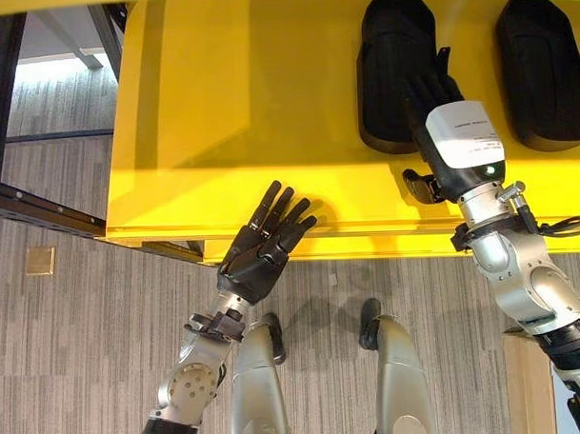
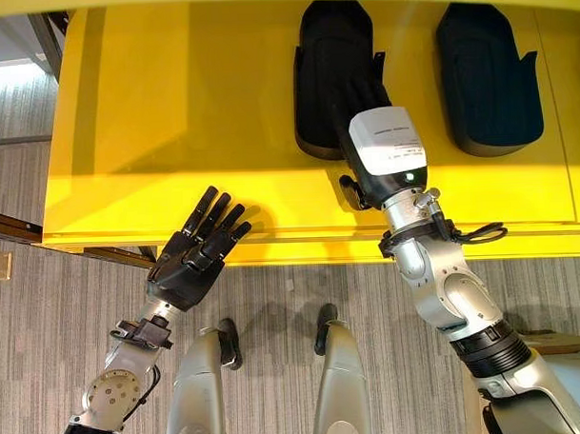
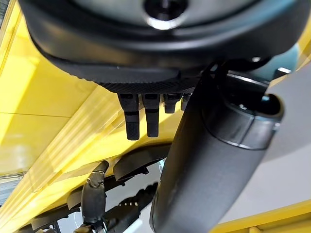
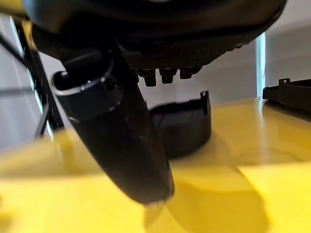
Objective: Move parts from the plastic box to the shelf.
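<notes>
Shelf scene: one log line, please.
shelf: at least three black parts | right hand: open, over near part | left hand: open, at front edge

Print on the white cover (image 2: pixel 387 140) is illegible.

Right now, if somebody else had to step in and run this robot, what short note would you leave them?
Left hand: open, fingers straight, holding nothing, at the front edge of the yellow shelf.
Right hand: reaching over the shelf beside the left black part; it is open, not gripping.
Done: at least three black parts lie on the shelf, the others further to the robot's right.
Left: fetch any remaining parts from the plastic box.
</notes>
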